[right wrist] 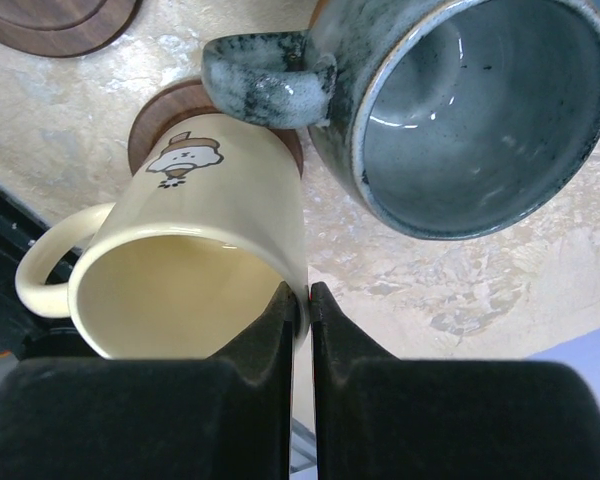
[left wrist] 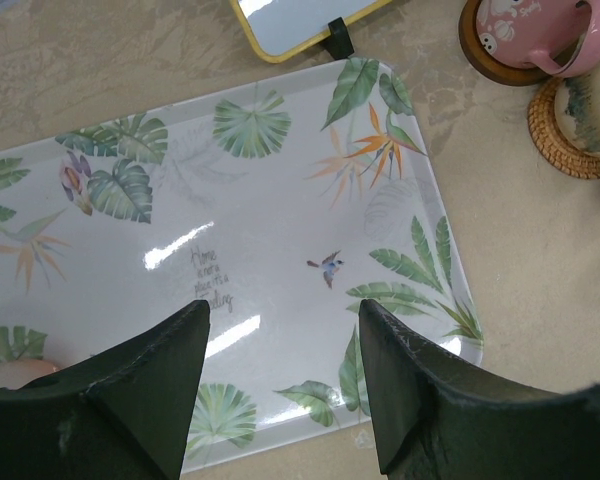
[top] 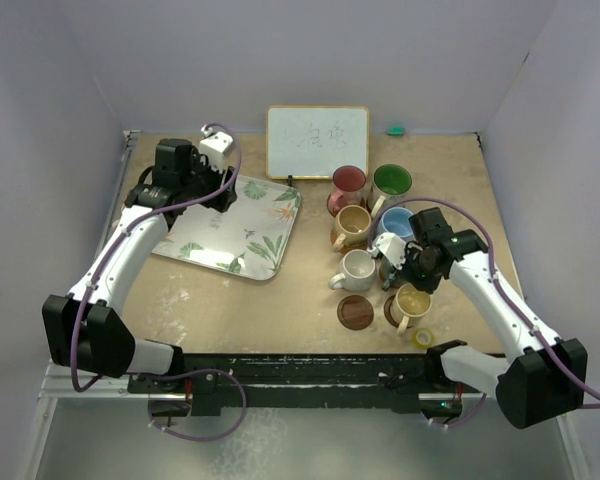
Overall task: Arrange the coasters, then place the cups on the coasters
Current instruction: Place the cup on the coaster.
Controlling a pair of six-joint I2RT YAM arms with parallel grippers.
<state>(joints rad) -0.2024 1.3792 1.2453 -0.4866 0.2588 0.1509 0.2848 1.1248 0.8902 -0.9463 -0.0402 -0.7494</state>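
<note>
At five o'clock, close to the table's front edge, lies a small yellow tape roll (top: 421, 337). Just past it a pale yellow ceramic mug (right wrist: 195, 260) stands on a dark brown round wooden coaster (right wrist: 165, 110). The right gripper (right wrist: 302, 295) is clamped on the mug's rim, one finger inside and one outside. At the mug's nine o'clock sits a second dark brown ringed coaster (top: 356, 312), bare. A grey-blue glazed mug (right wrist: 470, 110) stands just beside the yellow one. Farther off, at ten o'clock, the left gripper (left wrist: 285, 310) hovers over a white leaf-patterned tray (left wrist: 280, 200), jaws apart and holding nothing.
</note>
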